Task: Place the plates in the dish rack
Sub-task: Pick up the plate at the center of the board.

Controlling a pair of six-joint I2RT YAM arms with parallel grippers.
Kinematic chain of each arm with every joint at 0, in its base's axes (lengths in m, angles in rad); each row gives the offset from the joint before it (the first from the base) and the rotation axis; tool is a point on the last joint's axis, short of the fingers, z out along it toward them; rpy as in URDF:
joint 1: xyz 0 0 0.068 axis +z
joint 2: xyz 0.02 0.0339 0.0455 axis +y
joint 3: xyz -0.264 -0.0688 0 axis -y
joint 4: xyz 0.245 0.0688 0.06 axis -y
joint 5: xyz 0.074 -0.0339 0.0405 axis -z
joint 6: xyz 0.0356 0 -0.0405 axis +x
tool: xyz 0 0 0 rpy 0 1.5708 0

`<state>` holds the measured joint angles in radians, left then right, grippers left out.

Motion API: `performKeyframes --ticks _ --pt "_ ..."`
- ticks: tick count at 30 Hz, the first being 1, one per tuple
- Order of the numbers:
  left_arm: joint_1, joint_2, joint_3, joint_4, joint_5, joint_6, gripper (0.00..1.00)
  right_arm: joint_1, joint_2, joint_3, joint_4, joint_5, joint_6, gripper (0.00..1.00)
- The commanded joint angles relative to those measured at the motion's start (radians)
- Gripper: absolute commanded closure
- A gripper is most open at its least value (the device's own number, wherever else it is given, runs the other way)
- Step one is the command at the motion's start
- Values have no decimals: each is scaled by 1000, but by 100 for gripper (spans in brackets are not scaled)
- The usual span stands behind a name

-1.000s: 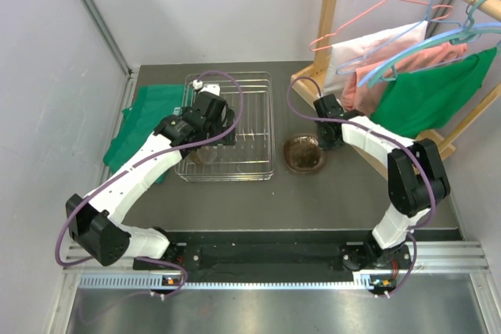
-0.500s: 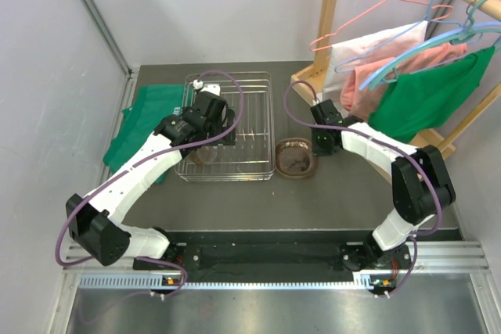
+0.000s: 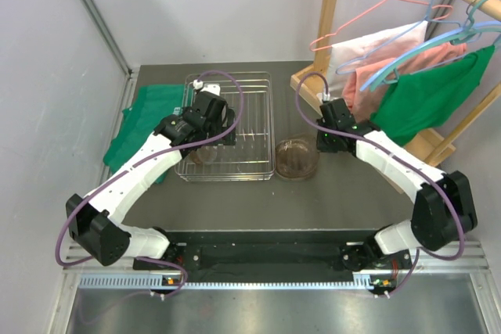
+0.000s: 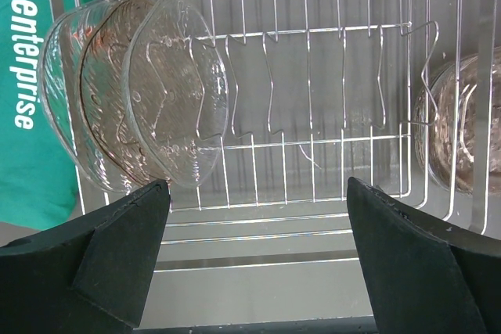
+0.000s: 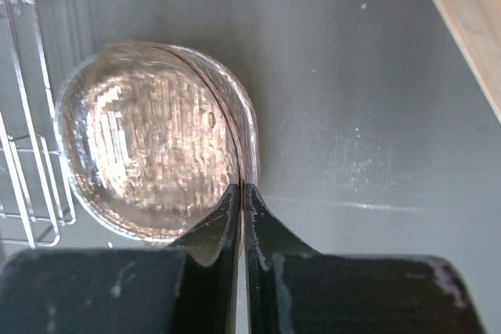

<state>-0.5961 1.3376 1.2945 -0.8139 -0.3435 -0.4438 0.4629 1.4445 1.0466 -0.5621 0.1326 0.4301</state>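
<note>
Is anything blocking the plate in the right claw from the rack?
Nothing lies between the brown-tinted glass plate, in the right gripper, and the silver wire dish rack beside it. Its raised rim needs clearing; the open left gripper hangs above.

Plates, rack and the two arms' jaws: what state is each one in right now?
Dish rack: loaded at one end, most slots empty.
Racked plates: three, standing on edge between the tines.
Fourth plate: pinched at its rim, tilted up beside the rack, outside it.
Left gripper: jaws wide open, empty.
Right gripper: jaws shut on the fourth plate.
</note>
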Motion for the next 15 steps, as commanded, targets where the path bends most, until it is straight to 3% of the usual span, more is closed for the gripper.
performKeyframes --ticks 1,15 --pt "4 -18 15 44 14 -4 1 11 -84 -25 1 55 45 100" --pt "5 -17 22 62 49 -6 1 14 -182 -63 -15 58 88 100"
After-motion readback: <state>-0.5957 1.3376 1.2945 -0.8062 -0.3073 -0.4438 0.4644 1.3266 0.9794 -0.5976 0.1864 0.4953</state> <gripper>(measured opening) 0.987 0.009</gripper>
